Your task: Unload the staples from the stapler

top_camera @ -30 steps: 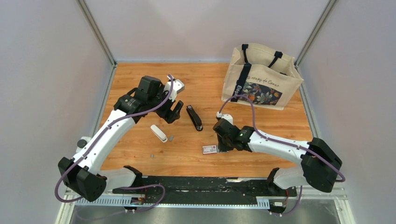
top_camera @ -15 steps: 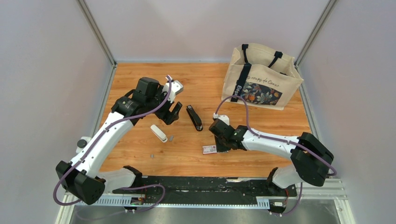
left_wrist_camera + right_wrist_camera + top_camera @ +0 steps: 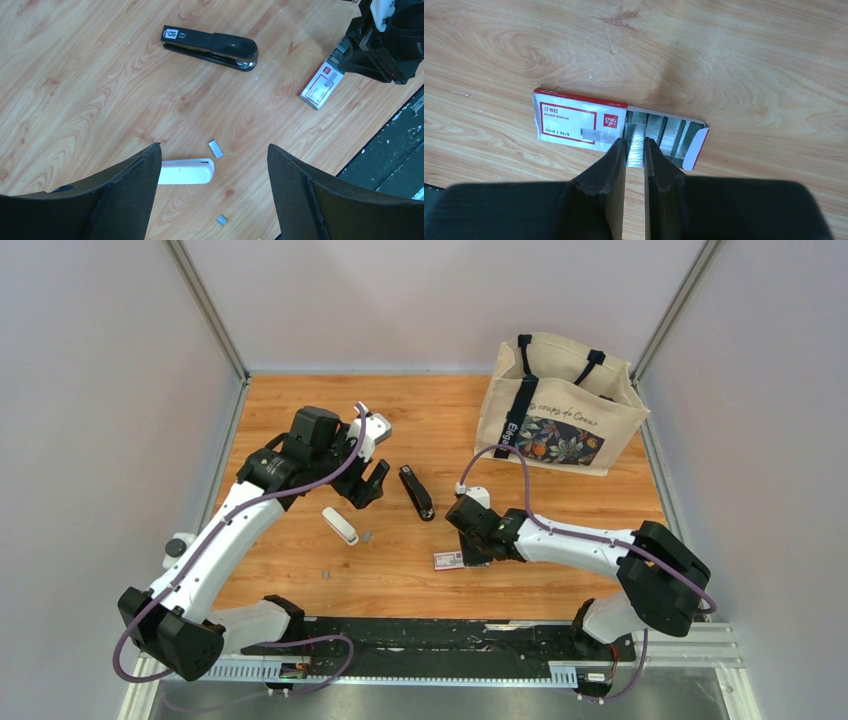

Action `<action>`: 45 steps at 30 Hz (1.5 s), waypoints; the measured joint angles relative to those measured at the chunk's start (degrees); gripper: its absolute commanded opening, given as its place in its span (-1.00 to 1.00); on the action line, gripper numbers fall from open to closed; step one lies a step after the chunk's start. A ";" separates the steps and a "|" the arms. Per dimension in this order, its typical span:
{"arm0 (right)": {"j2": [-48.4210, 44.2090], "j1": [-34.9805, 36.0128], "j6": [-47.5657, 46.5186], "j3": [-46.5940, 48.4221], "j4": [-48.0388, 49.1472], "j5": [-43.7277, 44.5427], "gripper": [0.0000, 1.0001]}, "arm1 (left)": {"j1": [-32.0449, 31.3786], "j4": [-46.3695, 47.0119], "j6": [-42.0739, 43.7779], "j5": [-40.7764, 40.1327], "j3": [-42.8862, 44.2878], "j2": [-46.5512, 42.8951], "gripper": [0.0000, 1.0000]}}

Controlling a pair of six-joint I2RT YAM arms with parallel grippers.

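While our left gripper (image 3: pixel 214 152) hangs spread, loose staples (image 3: pixel 215 148) lie lower centre.
Our right gripper (image 3: pixel 635 146) pinches a staple strip (image 3: pixel 635 131) in the box (image 3: pixel 574 120); likely light, brittle; best held by long sides.

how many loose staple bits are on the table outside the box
2. One staple bit lies beside the white object's end; the second staple bit lies nearer the table's front edge. More may be hidden.

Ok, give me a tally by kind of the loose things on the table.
Black stapler: 1
White oblong item, perhaps a stapler: 1
Loose staple bits: 2
Red-and-white staple box: 1
Tote bag: 1
Total: 6
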 measured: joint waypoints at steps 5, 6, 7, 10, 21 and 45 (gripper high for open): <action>0.31 0.15 0.00 0.04 0.13 0.22 -0.79 | 0.00 0.00 0.09 0.02 -0.11 0.00 0.71; 0.37 0.15 0.00 0.04 0.17 0.26 -0.79 | 0.00 0.00 0.09 0.04 -0.13 0.00 0.71; 0.55 0.15 0.00 0.11 0.22 0.28 -0.79 | 0.00 0.02 0.11 0.04 -0.20 0.00 0.71; 0.92 0.15 0.00 0.20 0.42 0.37 -0.79 | 0.00 0.00 0.11 0.22 -0.24 -0.02 0.72; 0.94 0.44 0.07 0.20 0.81 0.42 -0.79 | 0.00 0.02 0.13 0.50 -0.33 -0.31 0.72; 0.94 1.27 1.29 -0.15 1.01 1.92 -0.75 | 0.00 0.07 0.15 1.53 -1.18 -1.16 0.73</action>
